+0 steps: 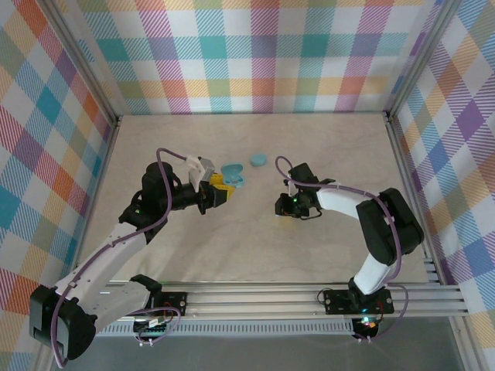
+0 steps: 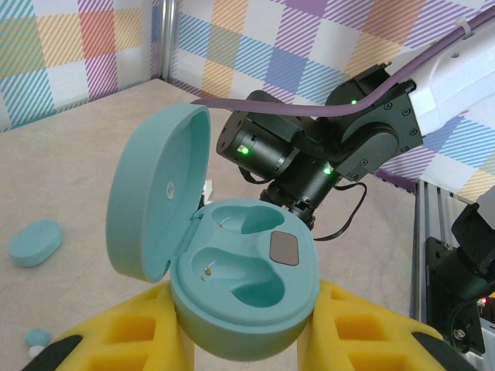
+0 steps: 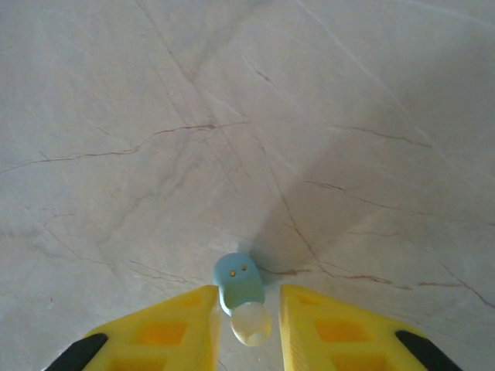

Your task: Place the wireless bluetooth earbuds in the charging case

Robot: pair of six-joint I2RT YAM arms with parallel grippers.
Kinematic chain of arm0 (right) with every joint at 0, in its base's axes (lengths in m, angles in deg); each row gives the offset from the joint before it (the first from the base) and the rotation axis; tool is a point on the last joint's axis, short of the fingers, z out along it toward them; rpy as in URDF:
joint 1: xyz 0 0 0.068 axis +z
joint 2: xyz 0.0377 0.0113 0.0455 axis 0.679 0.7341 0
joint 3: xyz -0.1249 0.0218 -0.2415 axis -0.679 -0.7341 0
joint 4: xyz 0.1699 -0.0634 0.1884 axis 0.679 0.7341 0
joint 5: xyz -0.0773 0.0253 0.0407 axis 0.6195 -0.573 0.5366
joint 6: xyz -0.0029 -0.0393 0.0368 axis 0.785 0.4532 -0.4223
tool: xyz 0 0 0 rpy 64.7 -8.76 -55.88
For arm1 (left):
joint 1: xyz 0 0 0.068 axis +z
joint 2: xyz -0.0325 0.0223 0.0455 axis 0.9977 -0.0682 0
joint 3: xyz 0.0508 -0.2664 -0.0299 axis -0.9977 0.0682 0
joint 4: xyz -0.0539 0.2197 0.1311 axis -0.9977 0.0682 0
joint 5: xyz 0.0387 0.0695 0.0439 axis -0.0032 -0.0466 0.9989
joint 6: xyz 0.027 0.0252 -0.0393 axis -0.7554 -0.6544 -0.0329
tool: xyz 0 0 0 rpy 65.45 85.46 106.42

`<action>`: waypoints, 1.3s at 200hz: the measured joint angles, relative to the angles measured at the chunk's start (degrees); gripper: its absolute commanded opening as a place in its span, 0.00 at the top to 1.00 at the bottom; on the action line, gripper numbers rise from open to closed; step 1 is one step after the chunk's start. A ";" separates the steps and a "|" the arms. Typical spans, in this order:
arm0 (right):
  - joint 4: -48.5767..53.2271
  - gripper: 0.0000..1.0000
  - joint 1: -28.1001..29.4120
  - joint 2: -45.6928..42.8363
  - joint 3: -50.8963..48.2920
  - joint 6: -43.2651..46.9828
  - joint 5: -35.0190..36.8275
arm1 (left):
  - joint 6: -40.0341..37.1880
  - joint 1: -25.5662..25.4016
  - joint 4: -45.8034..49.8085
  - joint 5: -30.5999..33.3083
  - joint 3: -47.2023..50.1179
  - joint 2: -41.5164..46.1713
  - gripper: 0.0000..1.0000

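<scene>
Teal open case (image 2: 244, 301) sits clamped between the left jaws, whose yellow fingers (image 2: 116, 340) press on its rounded base from either side. Its lid (image 2: 158, 201) stands hinged up on the left of the left wrist view, and the two moulded wells face the camera with bare floors showing and a small grey square beside them. From the top camera I see the left arm (image 1: 147, 209) holding this case near the middle of the pale marbled table (image 1: 232, 263), with a closed case (image 1: 257, 160) lying a little beyond it toward the back plaid wall (image 1: 255, 54). The right arm (image 1: 371, 224) reaches in from the right, its wrist bent down to the table, some way to the right of the open case. In the right wrist view one earbud (image 3: 238, 284) sits low between the right jaws, teal body away from the camera and clear ear tip (image 3: 251, 325) toward it. Those jaws are narrowly parted and not clamped. The earbud is close against the finger (image 3: 166, 332) on the left of the picture, and a gap shows before the other. A second earbud (image 2: 36, 337) lies on the table at the lower left of the left wrist view, near the closed case.
</scene>
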 measured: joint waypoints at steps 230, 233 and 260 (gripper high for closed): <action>20.44 0.69 11.93 5.62 15.58 32.09 24.72 | 0.00 0.00 1.22 0.46 0.04 1.07 1.00; 20.46 0.70 11.96 5.70 15.61 32.28 24.81 | -0.02 0.00 1.31 0.48 0.04 1.07 1.00; 21.46 0.73 12.76 7.30 16.59 34.16 26.64 | 0.00 0.02 1.60 1.38 0.09 1.07 1.00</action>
